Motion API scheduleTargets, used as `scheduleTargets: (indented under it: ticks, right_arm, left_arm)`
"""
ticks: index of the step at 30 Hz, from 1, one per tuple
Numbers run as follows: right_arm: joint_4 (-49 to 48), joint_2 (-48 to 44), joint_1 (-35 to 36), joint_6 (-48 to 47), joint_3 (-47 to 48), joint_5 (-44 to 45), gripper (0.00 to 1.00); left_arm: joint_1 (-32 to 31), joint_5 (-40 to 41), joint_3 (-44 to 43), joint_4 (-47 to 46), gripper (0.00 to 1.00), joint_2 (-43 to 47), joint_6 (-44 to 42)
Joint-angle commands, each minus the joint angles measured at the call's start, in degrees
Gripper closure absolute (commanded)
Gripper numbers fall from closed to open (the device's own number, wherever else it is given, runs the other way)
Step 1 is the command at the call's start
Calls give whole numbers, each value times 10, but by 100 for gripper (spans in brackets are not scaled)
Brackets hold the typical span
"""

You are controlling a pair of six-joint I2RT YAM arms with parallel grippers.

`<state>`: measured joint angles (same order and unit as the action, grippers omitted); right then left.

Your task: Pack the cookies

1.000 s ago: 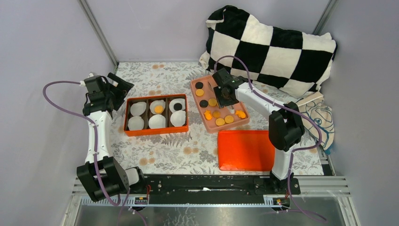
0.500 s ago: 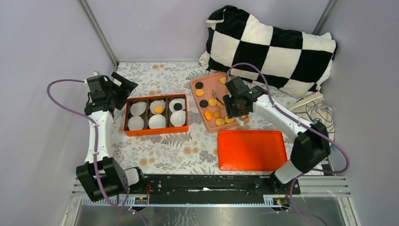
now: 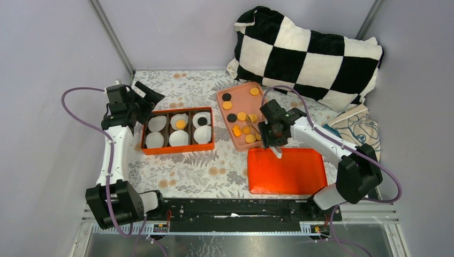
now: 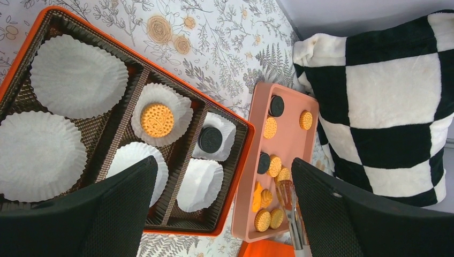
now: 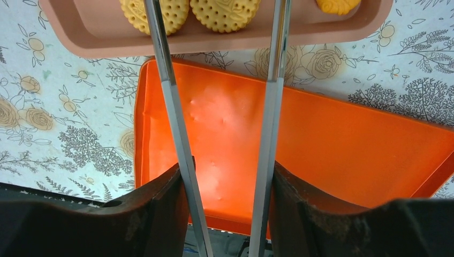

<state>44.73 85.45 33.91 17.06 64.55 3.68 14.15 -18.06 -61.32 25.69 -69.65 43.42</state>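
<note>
Golden and black cookies (image 3: 242, 124) lie on a pink tray (image 3: 243, 92). An orange box (image 3: 151, 149) holds white paper liners; one liner has a golden cookie (image 4: 157, 120) and one a black cookie (image 4: 210, 138). My right gripper (image 3: 275, 131) holds metal tongs (image 5: 174, 123) at the tray's near end. In the right wrist view the tong arms reach over two golden cookies (image 5: 225, 12), and their tips are out of view. My left gripper (image 3: 144, 96) hovers open and empty over the box's far left corner, and its wrist view shows the gripper (image 4: 224, 166) above the box.
An orange lid (image 3: 284, 171) lies flat in front of the tray, under my right wrist. A black-and-white checked pillow (image 3: 308, 53) fills the back right. A printed cloth bag (image 3: 358, 131) lies at the right edge. Grey walls enclose the floral table.
My right arm has swung from the tray's far end to its near end, carrying the tongs. The left gripper has shifted slightly right, toward the box.
</note>
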Motion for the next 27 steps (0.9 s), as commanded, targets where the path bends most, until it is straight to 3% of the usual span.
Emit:
scheduleTargets:
  ticks: [1,8,12,24,27]
  right_arm:
    - [-13,17,4,8,23,11,45]
    - [-7,45,4,1,45,17,46]
    - [21,60,17,-5,53,70,48]
    - [75,113,75,3,95,150,48]
    - [82,126,77,7,110,171,58]
  left_arm:
    - [-3,-8,6,-19,1,7,3]
    - [-2,10,-3,-4,1,7,-4]
    - [-2,57,-21,34,1,9,-12]
    - [-1,37,-10,29,1,14,-14]
    - [-2,30,-8,28,1,13,-15]
